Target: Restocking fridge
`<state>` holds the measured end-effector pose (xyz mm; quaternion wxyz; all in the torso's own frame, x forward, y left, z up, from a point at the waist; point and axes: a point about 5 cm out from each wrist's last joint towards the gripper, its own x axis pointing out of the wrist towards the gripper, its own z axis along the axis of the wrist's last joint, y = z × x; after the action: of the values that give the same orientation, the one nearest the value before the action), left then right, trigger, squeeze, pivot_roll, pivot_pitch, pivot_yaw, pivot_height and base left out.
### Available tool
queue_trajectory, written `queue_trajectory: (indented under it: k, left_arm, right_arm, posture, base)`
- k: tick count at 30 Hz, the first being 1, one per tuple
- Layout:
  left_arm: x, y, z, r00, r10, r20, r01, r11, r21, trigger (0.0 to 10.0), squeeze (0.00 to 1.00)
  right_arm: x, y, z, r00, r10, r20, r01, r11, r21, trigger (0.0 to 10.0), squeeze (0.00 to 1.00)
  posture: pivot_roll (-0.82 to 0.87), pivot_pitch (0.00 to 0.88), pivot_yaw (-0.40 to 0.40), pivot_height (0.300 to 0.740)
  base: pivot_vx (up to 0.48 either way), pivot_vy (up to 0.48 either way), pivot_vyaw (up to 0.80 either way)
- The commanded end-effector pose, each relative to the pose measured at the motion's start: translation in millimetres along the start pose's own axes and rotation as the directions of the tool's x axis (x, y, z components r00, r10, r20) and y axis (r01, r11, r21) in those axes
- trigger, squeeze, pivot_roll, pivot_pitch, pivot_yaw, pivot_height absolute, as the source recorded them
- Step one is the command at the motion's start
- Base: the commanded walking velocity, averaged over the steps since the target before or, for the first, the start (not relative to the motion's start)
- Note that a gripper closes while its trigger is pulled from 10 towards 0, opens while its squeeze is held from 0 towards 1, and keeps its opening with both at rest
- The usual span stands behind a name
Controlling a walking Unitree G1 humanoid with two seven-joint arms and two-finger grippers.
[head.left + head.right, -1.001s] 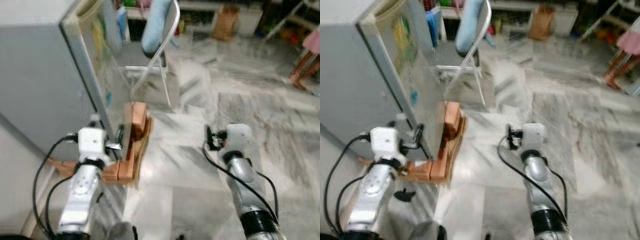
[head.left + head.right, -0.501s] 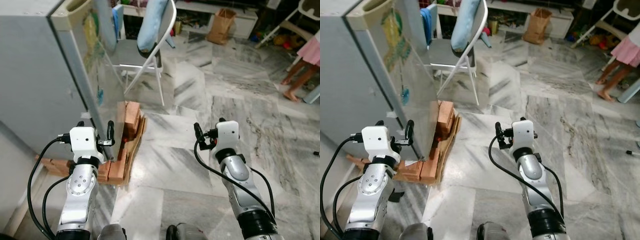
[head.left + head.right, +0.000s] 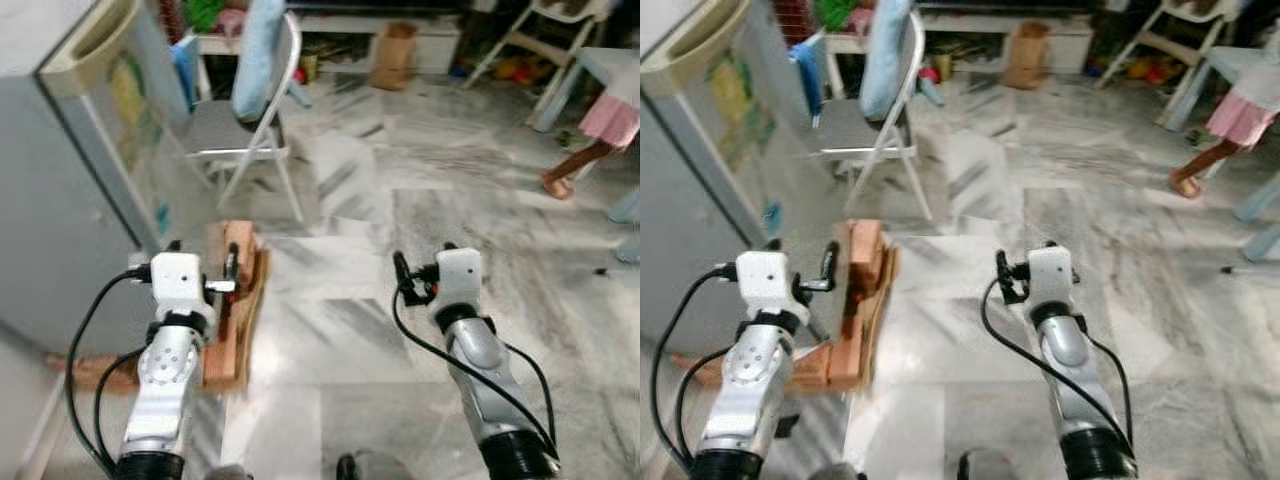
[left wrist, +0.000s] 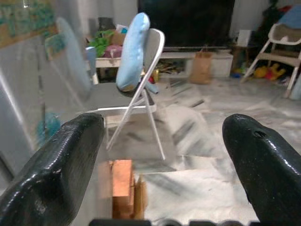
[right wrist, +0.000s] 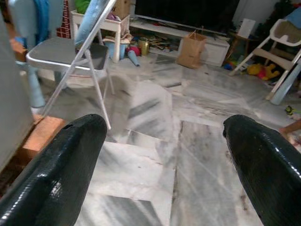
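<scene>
Marble floor (image 3: 350, 330) of a lived-in room, grey-veined, seen from the head camera and slightly blurred.

Nearest: left gripper (image 4: 162, 165) raised at waist height beside the fridge, fingers spread wide with nothing between them. Likewise the right gripper (image 5: 160, 165), out over bare floor, fingers parted wide and empty. No food, bottle or carton held, and no supplies for the fridge anywhere in view.

Just beyond the left gripper: stack of orange-brown bricks (image 3: 232, 300) on the floor at the fridge's front corner, apparently propping its base.

To the robot's left: fridge (image 3: 70, 200), grey, with faded stickers on its face and a recessed handle near the top corner. Hard to tell through the blur whether the stickered panel is a shut door or one standing ajar; no shelves or interior visible.

Farther back: folding chair (image 3: 235, 130), grey seat on a white frame, with a light-blue cushion (image 3: 258, 55) leaning against its backrest. Beyond that, a paper bag (image 3: 393, 55) by a low shelf unit and toys along the far wall. At far right, a person's legs (image 3: 575, 160) below a pink skirt, well apart from the robot.

Judged progress: very early. Nothing picked up and nothing seen placed inside; fetching the items, opening the fridge and loading the shelves apparently all left to do.
</scene>
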<state>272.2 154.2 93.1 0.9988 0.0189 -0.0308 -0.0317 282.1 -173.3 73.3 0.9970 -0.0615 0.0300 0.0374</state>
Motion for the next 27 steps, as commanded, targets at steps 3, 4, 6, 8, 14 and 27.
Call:
queue_trajectory:
  k: [3, 4, 6, 8, 14, 27]
  left_arm:
    - [-4.4, 7.6, -6.5, 0.999, 0.017, -0.035, -0.017, 1.0, 0.008, 10.0, 0.0]
    - [-4.8, 7.1, -6.6, 0.999, 0.015, -0.033, -0.015, 1.0, 0.009, 10.0, 0.0]
    - [-5.1, 6.6, -6.9, 0.999, 0.013, -0.033, -0.012, 1.0, 0.011, 10.0, 0.0]
    - [-5.5, 6.1, -7.1, 0.999, 0.01, -0.032, -0.009, 1.0, 0.012, 10.0, 0.0]
    - [-5.2, 2.7, -5.9, 1.0, -0.011, -0.024, 0.011, 1.0, 0.013, 10.0, 0.0]
    - [-7.8, 1.9, -4.3, 1.0, -0.015, -0.021, 0.016, 1.0, 0.007, 10.0, 0.0]
  right_arm:
    - [3.6, 4.8, 6.3, 1.0, 0.01, 0.022, -0.01, 1.0, 0.015, 10.0, 0.0]
    - [3.9, 4.2, 5.8, 1.0, 0.007, 0.02, -0.007, 1.0, 0.015, 10.0, 0.0]
    - [4.3, 4.0, 5.5, 1.0, 0.006, 0.018, -0.006, 1.0, 0.015, 10.0, 0.0]
    - [4.5, 4.2, 5.4, 1.0, 0.006, 0.018, -0.006, 1.0, 0.015, 10.0, 0.0]
    - [6.2, 4.3, 5.8, 1.0, 0.01, 0.016, -0.011, 1.0, 0.014, 10.0, 0.0]
    - [6.2, 4.4, 5.7, 1.0, 0.001, 0.015, -0.001, 1.0, 0.017, 10.0, 0.0]
  posture:
    - [0.08, 0.046, -0.014, 0.74]
    - [0.08, 0.046, -0.015, 0.74]
    - [0.09, 0.044, -0.015, 0.74]
    - [0.09, 0.043, -0.016, 0.74]
    - [0.09, 0.041, -0.022, 0.74]
    - [0.08, 0.054, -0.015, 0.74]
  base:
    - [0.307, 0.371, 0.0]
    - [0.307, 0.371, 0.0]
    - [0.306, 0.373, 0.0]
    - [0.304, 0.371, 0.0]
    - [0.363, 0.266, 0.0]
    - [0.032, 0.0, 0.0]
